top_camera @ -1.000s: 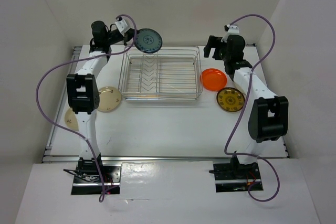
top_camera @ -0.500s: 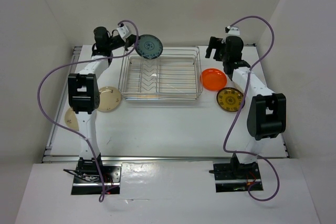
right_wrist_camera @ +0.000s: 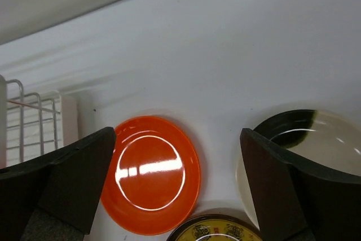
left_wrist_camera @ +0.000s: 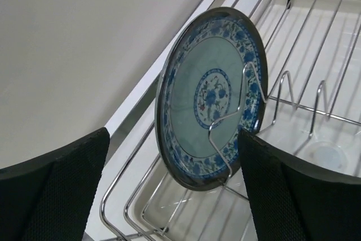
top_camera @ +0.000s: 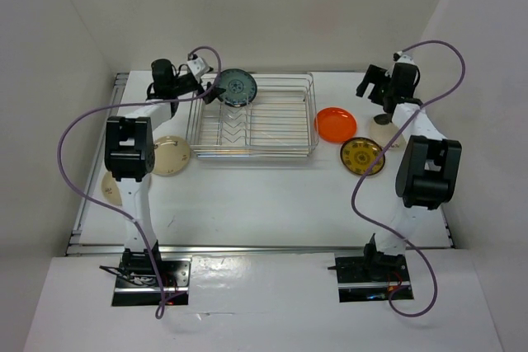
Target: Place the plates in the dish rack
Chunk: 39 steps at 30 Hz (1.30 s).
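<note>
The dark teal patterned plate point(top_camera: 235, 86) point(left_wrist_camera: 211, 97) stands on edge in the dish rack point(top_camera: 252, 117) point(left_wrist_camera: 316, 43), at its back left corner, leaning on a wire divider. My left gripper point(top_camera: 209, 92) point(left_wrist_camera: 175, 196) is open just left of it, with the fingers apart from the plate. The orange plate point(top_camera: 336, 124) point(right_wrist_camera: 149, 176) and the yellow-gold plate point(top_camera: 362, 157) point(right_wrist_camera: 217, 232) lie flat right of the rack. My right gripper point(top_camera: 371, 86) point(right_wrist_camera: 177, 184) hangs open above them, holding nothing. A cream plate point(top_camera: 384, 129) point(right_wrist_camera: 316, 139) lies partly under the right arm.
Two cream plates point(top_camera: 169, 155) point(top_camera: 111, 187) lie on the table left of the rack, beside the left arm. White walls enclose the table at the back and on both sides. Purple cables loop from both arms.
My left gripper has opened and let go of the teal plate, which now rests lower in the rack. The right arm has swung right, away from the rack's back corner.
</note>
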Each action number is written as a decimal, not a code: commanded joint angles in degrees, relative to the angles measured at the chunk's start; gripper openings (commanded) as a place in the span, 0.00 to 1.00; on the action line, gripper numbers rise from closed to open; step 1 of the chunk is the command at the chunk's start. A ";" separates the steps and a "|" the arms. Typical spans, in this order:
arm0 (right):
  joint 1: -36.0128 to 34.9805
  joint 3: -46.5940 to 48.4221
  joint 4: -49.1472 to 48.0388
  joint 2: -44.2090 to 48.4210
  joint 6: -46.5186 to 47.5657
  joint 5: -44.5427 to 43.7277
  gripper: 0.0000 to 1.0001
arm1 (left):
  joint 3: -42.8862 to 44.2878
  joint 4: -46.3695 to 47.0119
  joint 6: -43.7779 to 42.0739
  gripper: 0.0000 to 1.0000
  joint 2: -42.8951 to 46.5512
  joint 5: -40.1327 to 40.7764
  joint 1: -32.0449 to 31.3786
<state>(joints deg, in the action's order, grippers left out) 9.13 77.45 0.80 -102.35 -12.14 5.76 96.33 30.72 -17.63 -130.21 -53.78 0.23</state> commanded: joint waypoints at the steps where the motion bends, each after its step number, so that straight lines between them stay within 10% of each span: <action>1: -0.86 3.76 4.30 -3.73 1.50 8.91 0.99 | -2.28 4.61 0.04 1.00 6.98 -0.54 0.21; 20: 0.19 6.84 11.95 -16.74 7.13 16.92 0.72 | -10.37 14.90 21.49 1.00 24.83 -1.06 3.99; 39: 1.33 5.87 11.24 -10.17 5.20 21.59 0.73 | -15.56 17.53 29.49 1.00 28.17 -2.30 8.99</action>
<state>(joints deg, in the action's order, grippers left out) 10.17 81.69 11.77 -119.00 -6.57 26.00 81.25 43.55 9.47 -105.56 -54.26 8.60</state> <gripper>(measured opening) 0.726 1.001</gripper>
